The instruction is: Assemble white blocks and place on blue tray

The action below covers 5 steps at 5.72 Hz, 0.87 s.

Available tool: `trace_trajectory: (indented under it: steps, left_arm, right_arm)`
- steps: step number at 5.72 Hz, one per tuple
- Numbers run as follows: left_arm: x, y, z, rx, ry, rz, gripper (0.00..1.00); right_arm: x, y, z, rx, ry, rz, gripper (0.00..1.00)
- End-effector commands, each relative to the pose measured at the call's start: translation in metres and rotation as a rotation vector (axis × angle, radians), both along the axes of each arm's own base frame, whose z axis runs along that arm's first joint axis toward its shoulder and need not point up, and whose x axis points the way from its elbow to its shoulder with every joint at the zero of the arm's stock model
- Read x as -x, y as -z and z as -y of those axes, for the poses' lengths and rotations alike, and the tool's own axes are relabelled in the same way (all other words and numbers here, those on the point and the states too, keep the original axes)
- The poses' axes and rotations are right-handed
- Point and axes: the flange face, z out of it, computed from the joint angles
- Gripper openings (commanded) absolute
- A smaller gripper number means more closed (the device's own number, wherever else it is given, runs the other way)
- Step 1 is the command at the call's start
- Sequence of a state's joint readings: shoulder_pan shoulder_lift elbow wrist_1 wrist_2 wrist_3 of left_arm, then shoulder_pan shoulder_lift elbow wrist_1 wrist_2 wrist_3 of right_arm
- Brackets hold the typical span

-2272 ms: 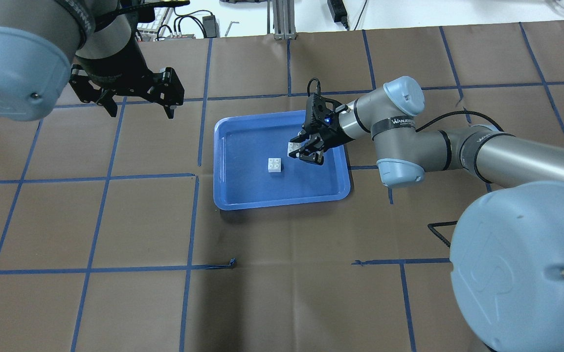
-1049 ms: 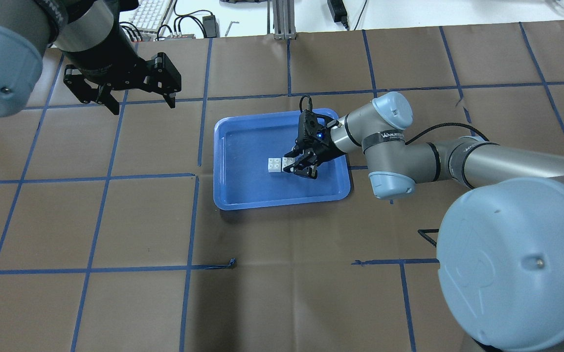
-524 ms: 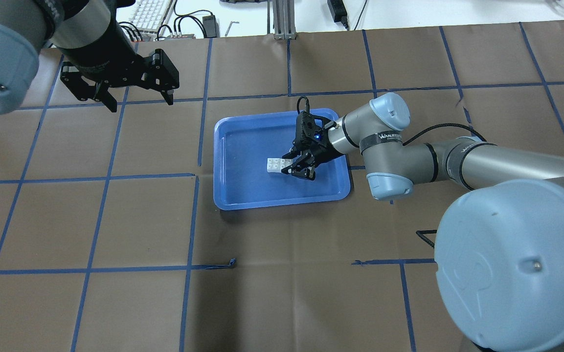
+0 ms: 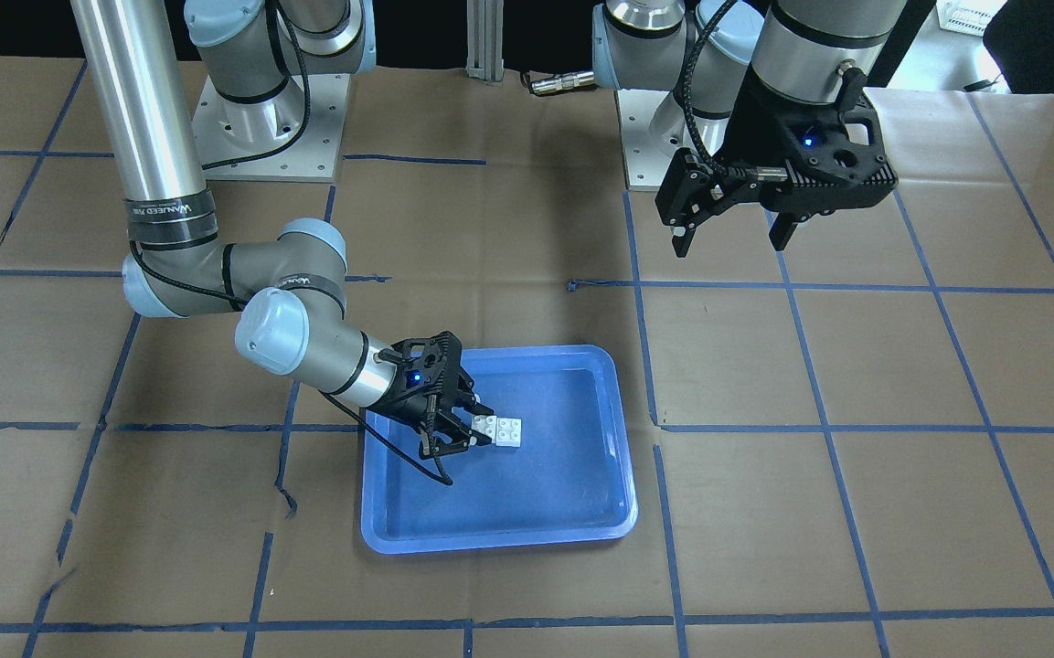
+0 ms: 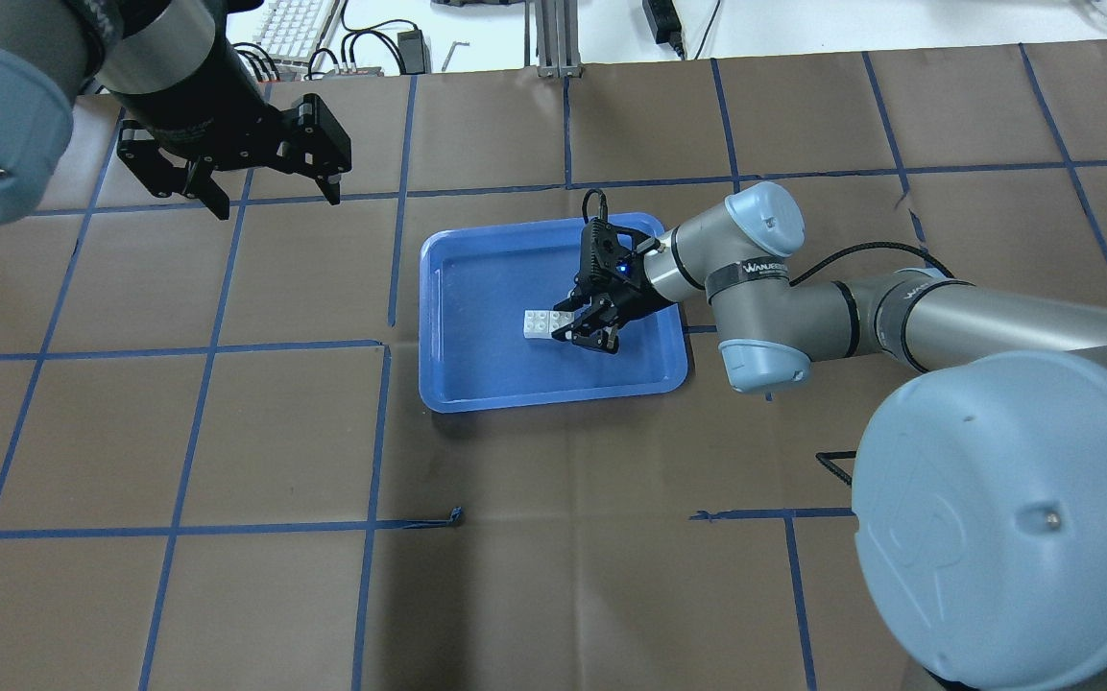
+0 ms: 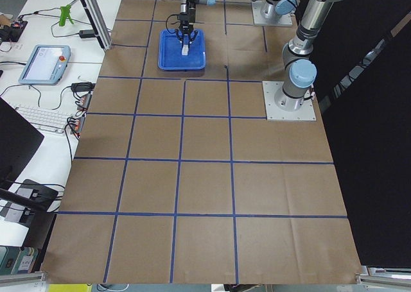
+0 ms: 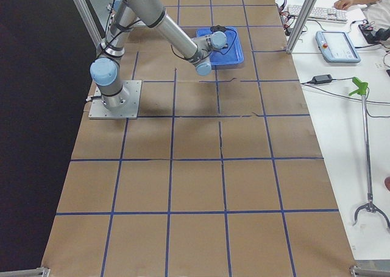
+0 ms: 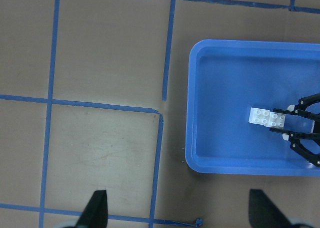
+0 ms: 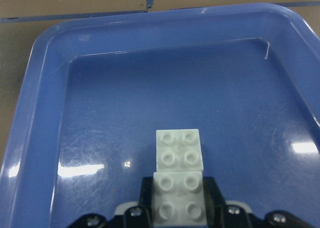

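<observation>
Right wrist-mounted view — two white blocks (image 9: 179, 158) touching, in one blue tray (image 9: 40, 112).

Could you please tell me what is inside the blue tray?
Two white blocks sit side by side on the floor of the blue tray: a free block and a held block, clasped by the right gripper. Its fingers cover the held block's sides; nothing else shows.

Both blocks (image 5: 545, 323) lie in the tray (image 5: 486, 331) on the desk (image 5: 227, 432): one between the right end effector's (image 5: 563, 321) fingers, the other touching it just ahead.
</observation>
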<state>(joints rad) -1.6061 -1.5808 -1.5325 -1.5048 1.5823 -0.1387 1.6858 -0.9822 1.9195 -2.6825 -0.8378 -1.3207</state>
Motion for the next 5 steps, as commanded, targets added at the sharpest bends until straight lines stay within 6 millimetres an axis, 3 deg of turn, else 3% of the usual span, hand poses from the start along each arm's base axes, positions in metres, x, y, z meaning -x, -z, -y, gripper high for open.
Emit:
trace_trajectory:
  steps: [1,5]
  left_arm:
    - [-0.0001,0.0004,0.0003,-0.001,-0.001,0.001,0.99]
    - [-0.0002,0.0003,0.0003,-0.001,-0.001,0.002,0.99]
  right_arm:
    - [0.0000,0.0040,0.0015,0.008,0.000,-0.002,0.24]
    - [-0.0005,0.0086,0.0010,0.003,0.000,0.005,0.29]
